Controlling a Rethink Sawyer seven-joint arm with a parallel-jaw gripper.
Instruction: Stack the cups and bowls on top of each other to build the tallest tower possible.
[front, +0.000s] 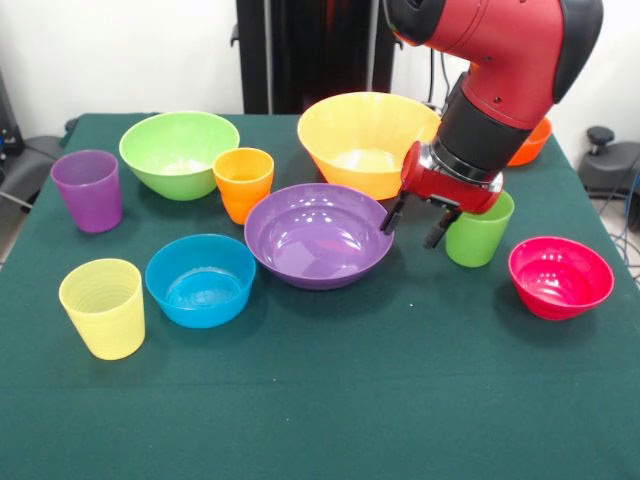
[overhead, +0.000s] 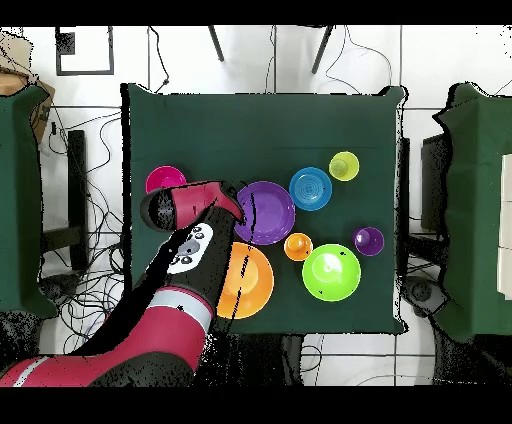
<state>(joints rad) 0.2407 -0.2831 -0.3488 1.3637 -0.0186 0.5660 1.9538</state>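
My gripper (front: 414, 223) is open and empty. It hangs just over the right rim of the wide purple bowl (front: 318, 235). The green cup (front: 480, 235) stands right beside it, partly behind one finger. The large orange-yellow bowl (front: 365, 140) is behind the purple bowl. The pink-red bowl (front: 560, 277) is at the right, and the orange-red bowl (front: 530, 145) is half hidden behind the arm. The light green bowl (front: 180, 152), orange cup (front: 243, 183), purple cup (front: 88, 190), blue bowl (front: 201, 279) and pale yellow cup (front: 103, 307) are at the left. Each stands alone, upright.
All things stand on a dark green table (front: 320, 400). In the overhead view the arm (overhead: 190, 250) covers the green cup and the orange-red bowl, and reaches to the purple bowl (overhead: 268, 212). Cables lie on the floor round the table.
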